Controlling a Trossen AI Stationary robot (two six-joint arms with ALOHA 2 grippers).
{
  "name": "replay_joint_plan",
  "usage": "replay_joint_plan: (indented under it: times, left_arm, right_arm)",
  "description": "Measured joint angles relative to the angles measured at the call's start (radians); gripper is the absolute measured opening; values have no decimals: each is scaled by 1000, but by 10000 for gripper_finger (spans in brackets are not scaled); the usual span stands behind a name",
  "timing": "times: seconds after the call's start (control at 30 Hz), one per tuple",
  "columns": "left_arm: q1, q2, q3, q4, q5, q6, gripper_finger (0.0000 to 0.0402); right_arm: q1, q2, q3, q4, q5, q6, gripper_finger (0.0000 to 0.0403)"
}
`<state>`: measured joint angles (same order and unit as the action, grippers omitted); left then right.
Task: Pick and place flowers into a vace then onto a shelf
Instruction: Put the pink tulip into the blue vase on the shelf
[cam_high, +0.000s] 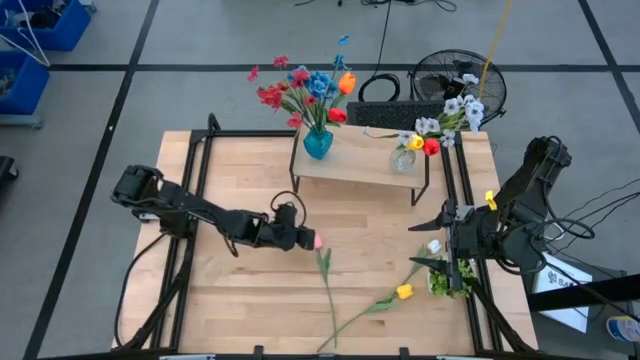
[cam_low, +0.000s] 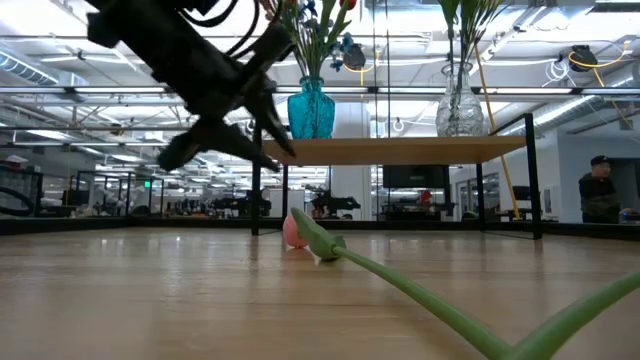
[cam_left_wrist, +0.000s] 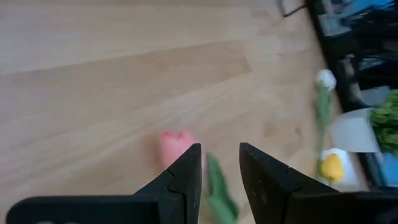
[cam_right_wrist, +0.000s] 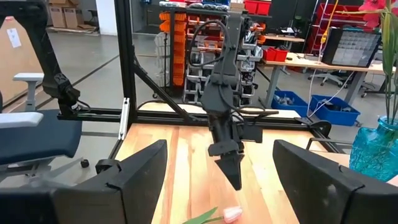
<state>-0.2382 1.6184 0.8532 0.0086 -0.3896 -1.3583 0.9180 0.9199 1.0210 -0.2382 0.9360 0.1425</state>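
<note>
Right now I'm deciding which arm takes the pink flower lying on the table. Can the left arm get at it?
Probably yes. The left gripper hangs open just above the pink flower, its stem showing between the fingers in the wrist view. Nothing lies between them; the right gripper waits far off.

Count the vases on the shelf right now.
2. A blue vase stands at the shelf's left end, full of red, blue and orange flowers. A clear vase stands near the right end with white, yellow and red ones. None looks hidden.
</note>
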Motion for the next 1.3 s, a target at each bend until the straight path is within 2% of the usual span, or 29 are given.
replay_joint_plan:
  times: [0.07, 0.2, 0.4, 0.67, 0.77, 0.87, 0.97, 1.07, 1.17, 1.3]
  left_arm:
    - [9, 37, 3, 85, 16, 11, 113]
    - [18, 119, 0, 119, 62, -52, 113]
    - [31, 157, 1, 50, 104, -163, 113]
    - [75, 173, 2, 20, 105, -77, 113]
    - [101, 206, 3, 35, 139, -35, 112]
    - [125, 237, 3, 76, 206, -1, 86]
    - [131, 237, 1, 110, 237, 52, 21]
    - [131, 189, -1, 114, 262, 62, 9]
    - [128, 76, 7, 117, 254, 112, 5]
    - [124, -109, 51, 114, 113, 293, 3]
  right_arm:
    - [0, 0, 0, 2, 0, 2, 283]
    - [0, 0, 0, 2, 0, 2, 283]
    - [0, 0, 0, 2, 0, 2, 283]
    - [0, 0, 0, 2, 2, 2, 283]
    - [0, 0, 0, 1, 2, 2, 283]
    - [0, 0, 0, -1, 2, 2, 283]
    - [0, 0, 0, 0, 2, 1, 283]
    - [0, 0, 0, 0, 3, 0, 283]
    - [0, 0, 0, 0, 3, 1, 283]
    - [0, 0, 0, 0, 4, 0, 283]
